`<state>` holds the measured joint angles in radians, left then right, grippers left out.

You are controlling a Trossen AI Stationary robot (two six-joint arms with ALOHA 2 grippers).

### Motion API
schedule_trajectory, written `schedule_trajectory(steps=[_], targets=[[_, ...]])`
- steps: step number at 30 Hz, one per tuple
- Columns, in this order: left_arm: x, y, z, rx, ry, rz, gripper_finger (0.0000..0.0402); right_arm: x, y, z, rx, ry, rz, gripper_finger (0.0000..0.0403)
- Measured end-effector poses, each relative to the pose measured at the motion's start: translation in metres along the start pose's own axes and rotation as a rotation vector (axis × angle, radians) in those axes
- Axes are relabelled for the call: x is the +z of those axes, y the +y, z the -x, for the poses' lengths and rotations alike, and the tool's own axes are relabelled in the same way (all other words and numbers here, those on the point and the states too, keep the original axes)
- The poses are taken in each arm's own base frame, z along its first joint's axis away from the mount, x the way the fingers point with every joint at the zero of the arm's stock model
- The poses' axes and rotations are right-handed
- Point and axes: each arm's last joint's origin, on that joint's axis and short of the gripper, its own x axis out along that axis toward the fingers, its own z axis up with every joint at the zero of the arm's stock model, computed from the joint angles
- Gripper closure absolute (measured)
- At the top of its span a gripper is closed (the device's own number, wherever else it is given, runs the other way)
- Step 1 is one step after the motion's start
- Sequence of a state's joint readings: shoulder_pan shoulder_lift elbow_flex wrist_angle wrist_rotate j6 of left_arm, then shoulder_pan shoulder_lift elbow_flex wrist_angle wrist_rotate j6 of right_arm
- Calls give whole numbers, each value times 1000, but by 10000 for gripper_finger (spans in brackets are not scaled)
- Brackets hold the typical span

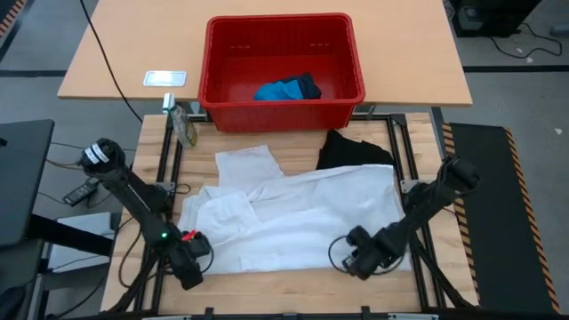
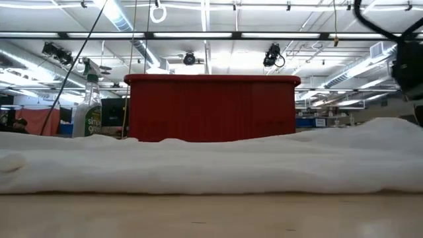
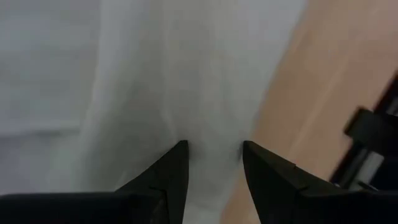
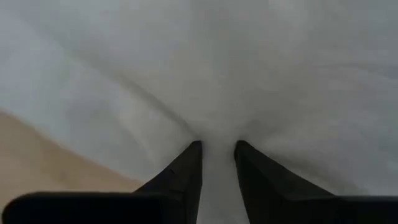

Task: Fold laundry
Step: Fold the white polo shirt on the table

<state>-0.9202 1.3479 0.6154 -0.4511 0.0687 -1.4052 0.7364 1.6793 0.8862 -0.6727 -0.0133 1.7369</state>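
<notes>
A soft, rumpled white garment (image 1: 293, 218) is spread flat across the middle of a pale wooden table (image 1: 267, 289), creased and loosely folded over itself. A crumpled black shirt (image 1: 354, 149) is bunched against its edge at about one o'clock. Beyond it, at twelve o'clock, a rigid red plastic basket (image 1: 283, 111) with slotted walls is seen; a small bright blue piece (image 1: 280, 90) and a dark scrap lie inside. A spray bottle (image 1: 182, 123) stands at ten o'clock. The left gripper (image 3: 214, 163) is set at the cloth's seven o'clock corner, fingers parted just above the white fabric. The right gripper (image 4: 218, 160) is set at five o'clock, fingers nearly together, nipping a fold of the same cloth.
</notes>
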Motion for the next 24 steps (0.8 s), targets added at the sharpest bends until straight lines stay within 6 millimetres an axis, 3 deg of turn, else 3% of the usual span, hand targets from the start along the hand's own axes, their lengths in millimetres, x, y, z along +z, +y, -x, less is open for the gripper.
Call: schedule_trajectory(steps=[5, 9, 12, 15, 18, 24], targets=[[-15, -7, 0, -42, 24, -4, 246, -33, 15, 7, 100, 58, -27, 296], [-16, -19, 11, -42, 26, -46, 246, -44, 20, 45, 151, 16, -59, 296], [-10, -25, 27, 44, 6, -108, 246, -38, 13, 68, 114, -90, -54, 296], [6, -29, 47, 156, -57, -188, 246, -18, 11, 88, 156, -227, -9, 296], [31, -28, 70, 225, -81, -229, 246, 15, 16, 93, 147, -306, 97, 292], [84, 2, 100, 224, -171, -222, 246, 111, 36, 99, 244, -446, 326, 265]])
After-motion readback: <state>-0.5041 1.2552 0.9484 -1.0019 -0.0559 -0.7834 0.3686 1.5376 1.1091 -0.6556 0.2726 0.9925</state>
